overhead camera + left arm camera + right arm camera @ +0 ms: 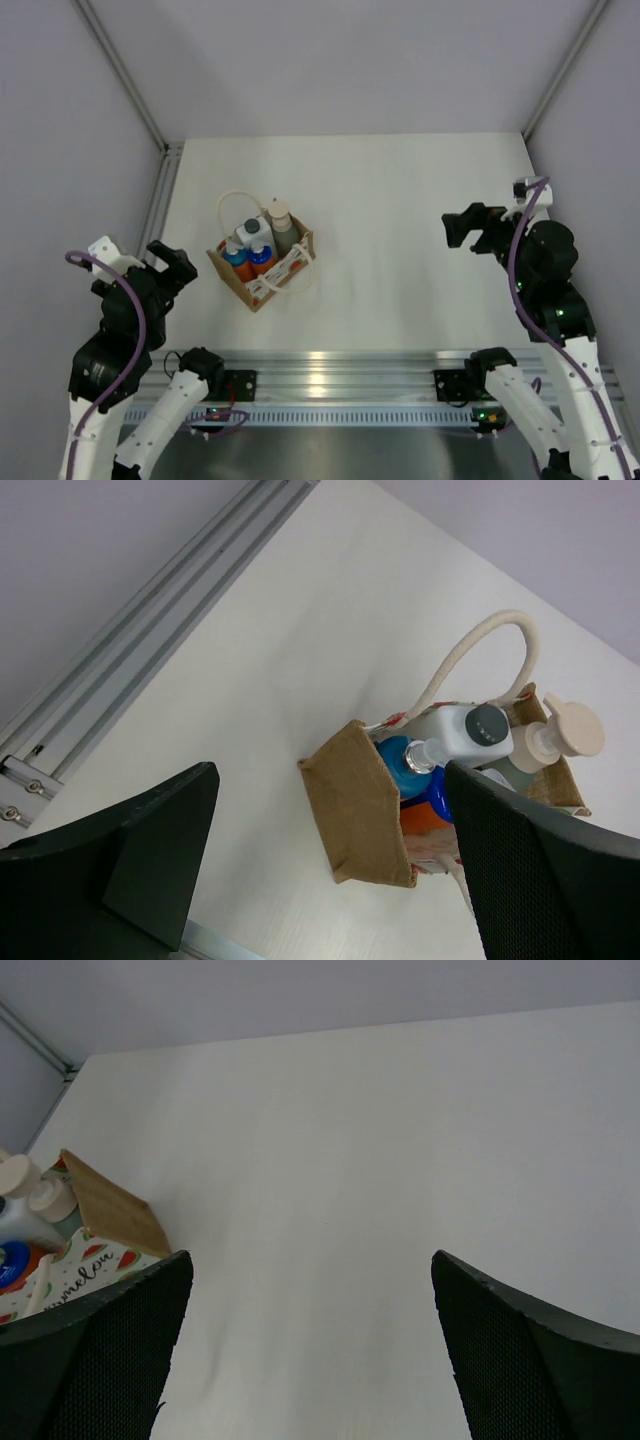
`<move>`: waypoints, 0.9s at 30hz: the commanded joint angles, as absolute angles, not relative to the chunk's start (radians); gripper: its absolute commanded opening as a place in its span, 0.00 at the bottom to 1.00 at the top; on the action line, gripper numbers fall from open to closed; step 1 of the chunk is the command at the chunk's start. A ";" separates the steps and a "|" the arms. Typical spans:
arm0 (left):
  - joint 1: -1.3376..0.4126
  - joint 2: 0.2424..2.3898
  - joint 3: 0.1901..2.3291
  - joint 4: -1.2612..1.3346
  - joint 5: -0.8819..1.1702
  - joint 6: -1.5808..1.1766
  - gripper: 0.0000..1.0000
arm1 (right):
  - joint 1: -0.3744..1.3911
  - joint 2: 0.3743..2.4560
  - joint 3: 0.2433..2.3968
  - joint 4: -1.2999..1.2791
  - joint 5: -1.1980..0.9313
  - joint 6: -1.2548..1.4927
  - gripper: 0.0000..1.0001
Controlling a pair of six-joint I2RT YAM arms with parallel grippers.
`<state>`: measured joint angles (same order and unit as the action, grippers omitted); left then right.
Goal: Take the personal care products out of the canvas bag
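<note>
The canvas bag [262,268] stands left of the table's centre with a cream rope handle looping up behind it. Inside stand a grey bottle with a beige pump top [281,228], a white bottle with a dark cap [249,235] and two orange bottles with blue caps [236,258] [260,256]. My left gripper [172,265] is open and empty, left of the bag. In the left wrist view the bag [365,805] lies between my open left gripper [330,775] fingers. My right gripper [470,230] is open and empty, far to the right. The right wrist view shows the bag's end [105,1210] at the left edge.
An aluminium rail [160,195] runs along the table's left edge and a wider one [330,385] along the front by the arm bases. Grey walls close in the left, right and back sides.
</note>
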<state>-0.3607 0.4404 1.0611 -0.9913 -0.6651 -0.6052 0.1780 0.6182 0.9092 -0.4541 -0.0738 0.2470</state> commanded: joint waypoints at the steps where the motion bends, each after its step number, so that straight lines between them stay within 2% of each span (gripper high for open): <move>1: -0.354 0.413 1.051 -0.988 -0.712 -0.675 0.98 | 0.166 0.646 0.899 -0.345 -0.122 0.287 1.00; 3: -0.354 0.397 1.043 -0.985 -0.698 -0.704 0.99 | 0.166 0.672 0.856 -0.252 -0.265 0.333 0.99; 5: -0.354 0.379 1.040 -0.979 -0.684 -0.739 0.98 | 0.169 0.712 0.800 -0.022 -0.506 0.395 1.00; 7: -0.356 0.373 1.035 -0.967 -0.669 -0.753 0.99 | 0.202 0.832 0.787 0.191 -0.607 0.492 0.99; 10: -0.354 0.397 1.013 -0.947 -0.618 -0.761 0.98 | 0.454 1.020 0.936 0.119 -0.548 0.343 0.99; 11: -0.354 0.408 1.006 -0.943 -0.603 -0.767 0.99 | 0.504 1.113 0.977 0.092 -0.478 0.290 1.00; 16: -0.354 0.518 0.947 -0.919 -0.471 -0.814 0.99 | 0.710 1.314 1.136 0.100 -0.407 0.078 1.00; 21: -0.354 0.612 0.902 -0.885 -0.400 -0.854 0.99 | 0.779 1.475 1.193 0.247 -0.400 0.009 0.99; 27: -0.354 0.690 0.839 -0.841 -0.370 -0.879 0.97 | 0.793 1.669 1.316 0.298 -0.374 -0.026 1.00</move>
